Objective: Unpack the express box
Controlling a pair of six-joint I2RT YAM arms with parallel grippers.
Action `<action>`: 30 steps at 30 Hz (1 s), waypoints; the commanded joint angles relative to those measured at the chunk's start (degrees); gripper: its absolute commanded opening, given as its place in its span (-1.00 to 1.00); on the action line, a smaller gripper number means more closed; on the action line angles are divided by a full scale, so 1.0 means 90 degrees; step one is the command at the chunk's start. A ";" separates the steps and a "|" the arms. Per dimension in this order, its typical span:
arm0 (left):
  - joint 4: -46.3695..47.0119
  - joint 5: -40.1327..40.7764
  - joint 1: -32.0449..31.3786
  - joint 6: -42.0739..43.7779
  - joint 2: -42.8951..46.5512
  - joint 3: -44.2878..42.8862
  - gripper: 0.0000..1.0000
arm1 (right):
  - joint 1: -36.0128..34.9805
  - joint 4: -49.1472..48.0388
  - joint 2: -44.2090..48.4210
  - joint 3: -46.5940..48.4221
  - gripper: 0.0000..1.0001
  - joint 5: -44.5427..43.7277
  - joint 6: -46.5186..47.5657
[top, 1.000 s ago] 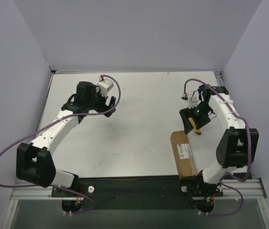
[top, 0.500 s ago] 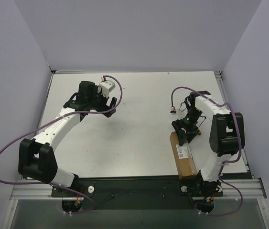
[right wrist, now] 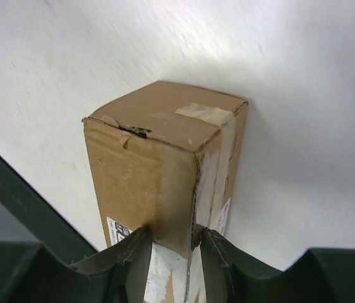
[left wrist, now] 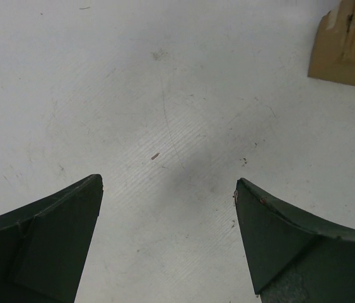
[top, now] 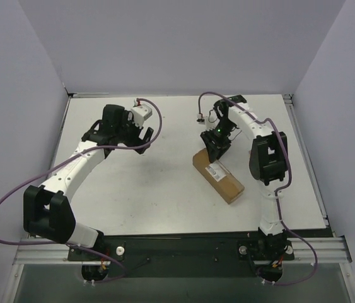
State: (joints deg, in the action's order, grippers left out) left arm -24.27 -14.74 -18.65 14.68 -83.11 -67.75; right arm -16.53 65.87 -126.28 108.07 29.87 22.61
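**A:** What do the right fingers have?

**B:** From my console, the right fingers (right wrist: 133, 259) are drawn in narrow and pinched onto the express box (right wrist: 164, 158). One dark pad sits on either side of a long edge, right by the white label (right wrist: 119, 228). I can't tell whether that end is off the bench (top: 164, 189).

**A:** And the left fingers?

**B:** The left fingers (left wrist: 51, 240) are spread wide and hold nothing. I see only scuffed white bench between them. A corner of the box shows at the top right of that wrist view.

**A:** How are the arms sitting?

**B:** The right arm (top: 262, 158) reaches forward from its base, then folds back towards the middle. Its wrist is tipped down over the far end of the box. The left arm (top: 76, 164) bows up the left side, and its wrist is over the far left of the bench, well apart from the box.

**A:** Where does the box lie?

**B:** It lies diagonally, right of centre, with its far end nearer the middle. It's an oblong carton of plain brown cardboard. Pale tape (right wrist: 205, 113) runs over the end flap, and there's a small tear along the seam there.
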 commanded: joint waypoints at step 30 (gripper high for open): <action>0.1330 -0.2063 -0.1619 0.0508 -0.1808 0.0341 -1.00 | 0.0822 -0.1078 0.1677 -0.2300 -0.96 -0.1229 0.0368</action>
State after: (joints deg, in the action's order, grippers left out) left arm -16.60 -31.81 -33.08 19.09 -95.70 -60.88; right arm -7.53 54.35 -115.26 91.09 21.78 24.67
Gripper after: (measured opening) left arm 0.019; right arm 0.033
